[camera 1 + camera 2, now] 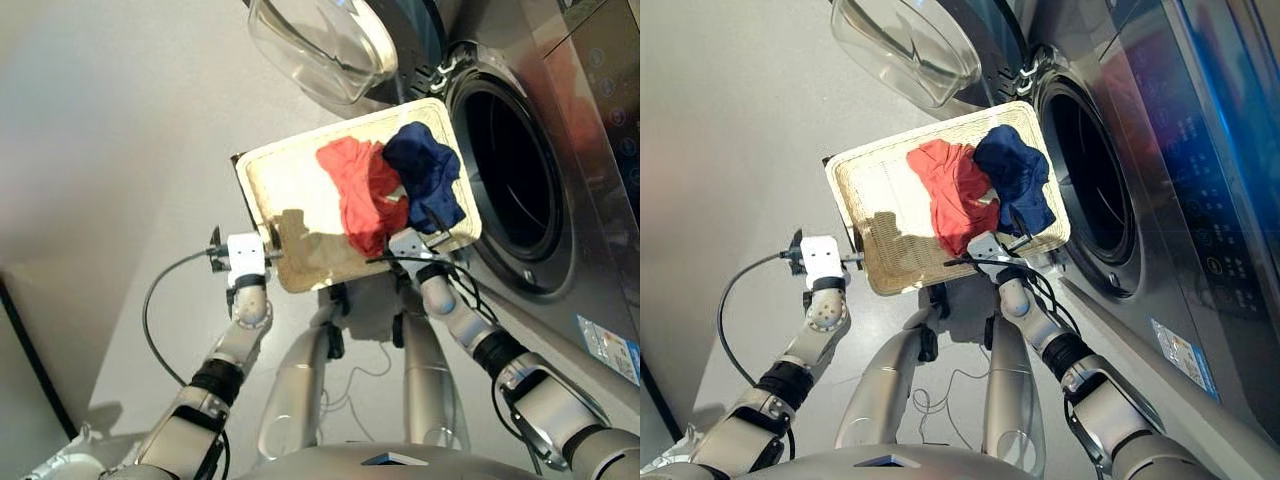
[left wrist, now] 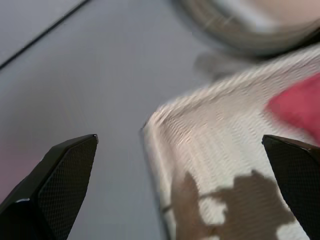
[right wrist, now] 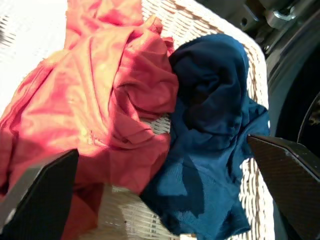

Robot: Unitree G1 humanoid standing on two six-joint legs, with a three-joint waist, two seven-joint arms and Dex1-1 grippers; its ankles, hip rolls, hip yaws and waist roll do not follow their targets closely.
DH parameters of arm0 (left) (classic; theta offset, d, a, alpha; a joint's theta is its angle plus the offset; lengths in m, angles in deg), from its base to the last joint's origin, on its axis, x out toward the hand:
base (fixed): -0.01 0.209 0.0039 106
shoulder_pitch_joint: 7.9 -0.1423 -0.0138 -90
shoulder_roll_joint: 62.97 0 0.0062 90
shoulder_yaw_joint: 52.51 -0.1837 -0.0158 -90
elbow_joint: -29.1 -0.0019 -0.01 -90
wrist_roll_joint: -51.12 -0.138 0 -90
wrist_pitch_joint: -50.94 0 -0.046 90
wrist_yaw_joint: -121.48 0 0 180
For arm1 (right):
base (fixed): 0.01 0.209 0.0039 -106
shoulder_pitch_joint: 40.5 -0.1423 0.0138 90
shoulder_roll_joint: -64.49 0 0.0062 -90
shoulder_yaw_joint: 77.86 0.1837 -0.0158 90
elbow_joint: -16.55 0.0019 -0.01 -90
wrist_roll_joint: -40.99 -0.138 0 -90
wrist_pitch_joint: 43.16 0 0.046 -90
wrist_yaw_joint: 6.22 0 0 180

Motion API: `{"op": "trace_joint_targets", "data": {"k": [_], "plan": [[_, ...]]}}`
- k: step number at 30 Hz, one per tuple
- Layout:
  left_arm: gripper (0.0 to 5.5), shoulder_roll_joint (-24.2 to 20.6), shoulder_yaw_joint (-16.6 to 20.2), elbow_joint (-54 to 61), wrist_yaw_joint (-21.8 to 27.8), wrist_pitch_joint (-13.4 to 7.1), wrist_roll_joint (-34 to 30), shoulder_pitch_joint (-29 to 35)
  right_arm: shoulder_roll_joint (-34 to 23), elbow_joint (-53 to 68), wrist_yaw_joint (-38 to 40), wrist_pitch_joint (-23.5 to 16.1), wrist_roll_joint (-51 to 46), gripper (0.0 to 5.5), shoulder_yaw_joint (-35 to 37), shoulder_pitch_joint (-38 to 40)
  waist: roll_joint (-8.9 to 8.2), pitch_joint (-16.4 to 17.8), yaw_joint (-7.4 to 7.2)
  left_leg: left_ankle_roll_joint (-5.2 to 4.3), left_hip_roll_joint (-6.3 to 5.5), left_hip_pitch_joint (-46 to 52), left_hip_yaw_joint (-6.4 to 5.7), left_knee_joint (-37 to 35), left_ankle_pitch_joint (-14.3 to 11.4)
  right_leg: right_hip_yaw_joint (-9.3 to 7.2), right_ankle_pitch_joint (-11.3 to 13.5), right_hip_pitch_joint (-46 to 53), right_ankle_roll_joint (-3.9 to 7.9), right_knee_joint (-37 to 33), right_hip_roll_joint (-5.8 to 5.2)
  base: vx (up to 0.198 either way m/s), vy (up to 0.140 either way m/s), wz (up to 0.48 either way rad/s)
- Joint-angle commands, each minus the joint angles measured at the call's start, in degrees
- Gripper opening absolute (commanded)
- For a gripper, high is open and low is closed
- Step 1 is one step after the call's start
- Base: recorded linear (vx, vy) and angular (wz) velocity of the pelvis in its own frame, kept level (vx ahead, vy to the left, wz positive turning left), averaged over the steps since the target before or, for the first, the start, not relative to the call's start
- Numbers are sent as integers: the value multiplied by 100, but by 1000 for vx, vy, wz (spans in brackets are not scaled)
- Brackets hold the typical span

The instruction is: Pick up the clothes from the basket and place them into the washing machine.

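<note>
L gripper (image 1: 270,250) is at the near left corner of the basket (image 1: 275,170), fingers wide apart w/ nothing between them; in its wrist view the basket rim lies just ahead and the red cloth (image 1: 362,192) is further off toward its right finger. Only two clothes show in the basket: the red one in the middle, the navy one (image 1: 425,172) touching it on the side toward the machine (image 1: 520,170). No black garment is visible anywhere. R gripper (image 1: 425,240) hovers at the near right edge of the basket, also fully spread and empty, and both cloths lie directly ahead of it, the navy just in front of its right finger, the red before its left. Navy's long axis runs roughly away from the R gripper, along the basket's short side. So I judge R arm is clearly the nearer one for the next pick, prob. navy first, because the drum opening sits right beyond the basket, door (image 1: 320,45) open.
</note>
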Motion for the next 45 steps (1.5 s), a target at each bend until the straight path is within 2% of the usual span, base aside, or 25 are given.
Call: {"op": "trace_joint_targets", "data": {"k": [1, 2, 5, 7, 12, 15, 18, 21, 26, 29, 32, 33, 34, 36, 40, 45], "plan": [[550, 137, -142, -75, 160, -238, -57, 599, 52, 635, 127, -372, -77, 550, -169, -99, 129, -66, -235, -447, 289, -110, -391, 298, -216, -95, -194, 276, 339, 41, 99, 84, 24, -27], [550, 199, -173, -130, 288, -266, 170, 742, 47, 690, 133, -355, -68, 550, -191, -118, 120, -56, -269, -442, 301, -131, -380, 314, -227, -82, -194, 253, 336, 56, 109, 75, 23, -30], [550, 576, -197, -751, 936, -311, 1473, 1195, 54, 775, 202, -181, 115, 550, -283, -262, 67, -18, -410, -429, 337, -190, -302, 363, -259, -29, -161, 128, 329, 107, 158, 0, 0, 0], [550, 713, -214, -1061, 1155, -247, 1873, 1408, 120, 750, 339, -41, 314, 550, -293, -345, 32, -3, -487, -420, 366, -241, -255, 402, -289, 19, -141, 42, 330, 133, 188, 0, 0, 0], [550, 907, -125, -1747, 1210, -36, 2067, 1835, 266, 877, 590, 138, 548, 550, -279, -489, -49, 43, -671, -400, 450, -441, -124, 583, -411, 131, -107, -199, 333, 205, 281, -5, 15, -210], [550, 913, -70, -2022, 1191, 54, 1965, 1988, 308, 1033, 603, 155, 590, 550, -309, -595, -113, 81, -776, -383, 507, -637, -96, 789, -515, 179, -92, -369, 338, 278, 339, -2, 1, -74], [550, 930, 60, -2282, 1127, 103, 2045, 2096, 381, 1092, 656, 135, 562, 550, -326, -684, -189, 98, -816, -367, 601, -899, -68, 1085, -634, 216, -95, -582, 327, 353, 400, 0, 0, 0], [550, 867, 181, -2412, 1184, 126, 2163, 2217, 410, 1271, 721, 89, 555, 550, -351, -795, -246, 97, -866, -352, 735, -1278, -93, 1508, -814, 230, -145, -913, 313, 553, 497, 0, 0, 0], [550, 556, 355, -2808, 1063, 272, 1959, 2531, 462, 1533, 779, -1, 546, 550, -389, -907, -387, 128, -978, -252, 985, -1957, -152, 2372, -1161, 240, -228, -1446, 284, 962, 657, -19, -6, -160], [550, 400, 537, -3155, 1071, 385, 1967, 2819, 482, 1694, 717, -92, 416, 550, -426, -901, -403, 128, -1063, -217, 1092, -2290, -227, 2793, -1329, 214, -300, -1732, 266, 1189, 714, -3, -13, -294], [550, 106, 636, -3291, 1161, 418, 1939, 3012, 462, 1829, 581, -229, 247, 550, -450, -823, -416, 88, -1181, -197, 1135, -2508, -200, 2957, -1449, 207, -333, -2013, 272, 1336, 791, 10, 45, -148], [313, 33, 645, -3280, 1192, 423, 1945, 3024, 437, 1902, 533, -258, 178, 550, -442, -762, -424, 72, -1207, -194, 1146, -2579, -189, 3064, -1497, 211, -339, -2080, 270, 1359, 817, 2, 52, -97], [0, -21, 679, -3306, 1215, 430, 1943, 3071, 408, 1951, 464, -293, 131, 550, -436, -693, -425, 54, -1222, -183, 1162, -2649, -208, 3150, -1539, 201, -346, -2138, 265, 1392, 826, 0, 0, 0], [0, -86, 731, -3310, 1222, 403, 2015, 3084, 389, 1946, 399, -335, 52, 550, -454, -565, -411, 42, -1238, -169, 1166, -2735, -257, 3253, -1576, 177, -368, -2172, 260, 1437, 830, 0, 0, 0], [0, -94, 761, -3035, 1211, 227, 2140, 2984, 257, 1919, 275, -368, 11, 550, -405, -296, -338, -43, -1238, -178, 1061, -2692, -330, 3074, -1508, 118, -334, -2145, 286, 1372, 706, 0, 0, 0], [0, 144, 591, -2191, 1298, -84, 2353, 2506, 176, 1438, 175, -247, 231, 550, -464, -278, -219, -201, -1049, -204, 863, -2406, -397, 2662, -1327, 40, -312, -1861, 273, 1236, 508, 18, 5, 96]]}}
